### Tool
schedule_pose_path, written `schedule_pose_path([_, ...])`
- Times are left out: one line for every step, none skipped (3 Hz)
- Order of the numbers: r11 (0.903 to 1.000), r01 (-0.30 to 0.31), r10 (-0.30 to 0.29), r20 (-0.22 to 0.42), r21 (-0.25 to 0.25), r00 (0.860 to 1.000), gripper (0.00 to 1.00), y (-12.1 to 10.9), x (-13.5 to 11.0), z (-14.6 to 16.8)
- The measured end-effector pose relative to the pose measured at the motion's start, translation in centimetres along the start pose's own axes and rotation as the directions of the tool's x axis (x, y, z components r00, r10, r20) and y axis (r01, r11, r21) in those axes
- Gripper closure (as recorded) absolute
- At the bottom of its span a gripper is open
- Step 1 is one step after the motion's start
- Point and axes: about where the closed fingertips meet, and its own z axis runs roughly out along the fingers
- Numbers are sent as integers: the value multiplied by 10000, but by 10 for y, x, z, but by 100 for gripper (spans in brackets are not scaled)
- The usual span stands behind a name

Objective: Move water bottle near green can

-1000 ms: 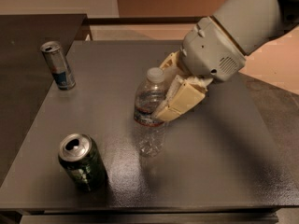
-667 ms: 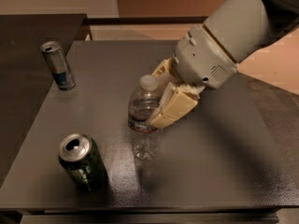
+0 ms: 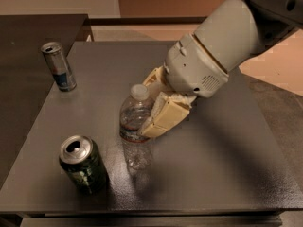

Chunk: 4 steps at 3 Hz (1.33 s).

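Gripper (image 3: 147,107): over the middle of the table, reaching down from the upper right; clamped on the bottle, one finger on either side of its upper half.
Fingers (image 3: 165,115): cream, blocky; near one laid against the bottle's right side with its tip at the label band; far one showing behind the bottle's shoulder, mostly hidden.
Wrist (image 3: 199,70): pale grey rounded housing just right of the bottle's cap, small vent holes on its near face.
Arm (image 3: 227,32): thick, light grey, running off the top right corner.
Bottle (image 3: 132,148): clear, ribbed, white cap on, dark label band around the middle; upright with a slight lean; centre of the table, towards the near edge. Base at the surface or just above it: cannot tell.
Green can (image 3: 83,167): near left part of the table, upright, silver top with the opening showing; left of the bottle and a little nearer, close but apart, bare table between them.
Slim can (image 3: 59,66): silver and blue, upright at the far left edge of the table; well apart from both bottle and green can.
Table (image 3: 227,164): dark, speckled, slightly glossy top; dim reflection under the bottle.
Second surface (image 3: 28,37): dark, beyond the table's left edge, at the far left.
Floor (image 3: 279,65): tan patch at the far right, beyond the table.
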Motion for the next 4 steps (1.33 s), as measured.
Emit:
schedule_pose_path([9999,132,-131,90,-90,9999,82,3,-7,6])
schedule_pose_path([9995,278,-276,83,-159,9996,59,7,-13,11])
schedule_pose_path([9989,402,-401,18,-240,9992,36,11,-15,16])
schedule_pose_path([9988,440,-440,2,-210,9990,13,11,-17,15])
